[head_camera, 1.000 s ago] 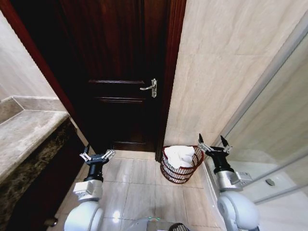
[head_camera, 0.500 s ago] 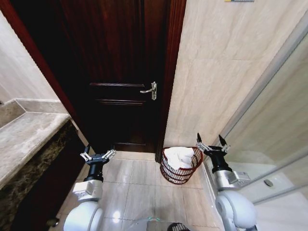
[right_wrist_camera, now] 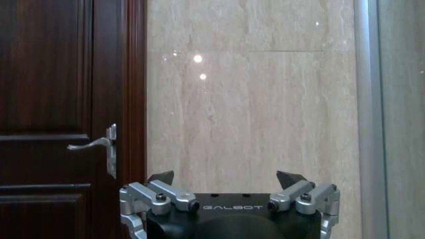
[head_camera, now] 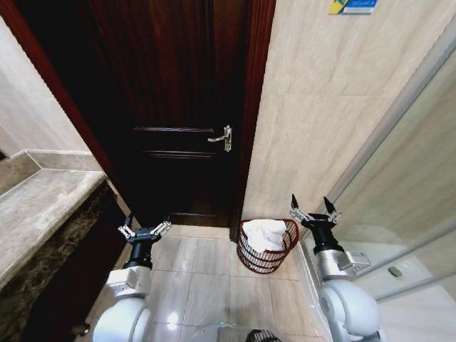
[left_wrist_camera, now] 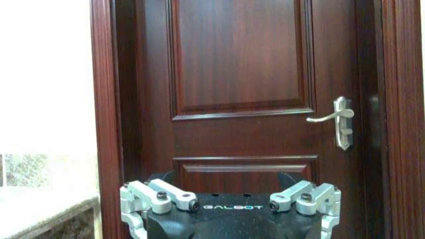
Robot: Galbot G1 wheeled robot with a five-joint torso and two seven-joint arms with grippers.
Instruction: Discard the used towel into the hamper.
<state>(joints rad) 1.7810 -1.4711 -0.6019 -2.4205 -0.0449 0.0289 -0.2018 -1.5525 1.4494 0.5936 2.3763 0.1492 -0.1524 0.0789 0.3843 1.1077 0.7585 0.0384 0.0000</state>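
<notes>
Grippers first: I had both of them raised in front of the robot with nothing in them. My right gripper (head_camera: 313,211) stood with its fingers spread wide, held up just beside the hamper (head_camera: 267,246) on its right, above the rim and not touching it. Through the right wrist camera I saw the same spread fingers (right_wrist_camera: 160,178) pointing at the pale stone wall (right_wrist_camera: 252,114), with the dark door (right_wrist_camera: 59,119) and its silver handle (right_wrist_camera: 96,144) off to one side. My left gripper (head_camera: 144,231) was likewise spread apart and empty, held over the floor tiles (head_camera: 206,281) well apart from the hamper, on the other side of the door. Its wrist camera looked straight at the wooden door panels (left_wrist_camera: 242,89) and the lever handle (left_wrist_camera: 335,119), with the gripper body (left_wrist_camera: 229,211) low in the frame.

Moving outward, the hamper sat on the floor against the wall, just right of the door frame (head_camera: 249,128), between my two arms but much nearer the right one. It was a dark red-brown wire basket, and the white towel (head_camera: 267,232) lay bunched inside it, rising to about the rim. On the robot's left ran a stone counter (head_camera: 35,214) with a dark front. On its right I saw a glass panel with a metal frame (head_camera: 385,135), and a small blue and yellow sign (head_camera: 353,6) high on the wall.
</notes>
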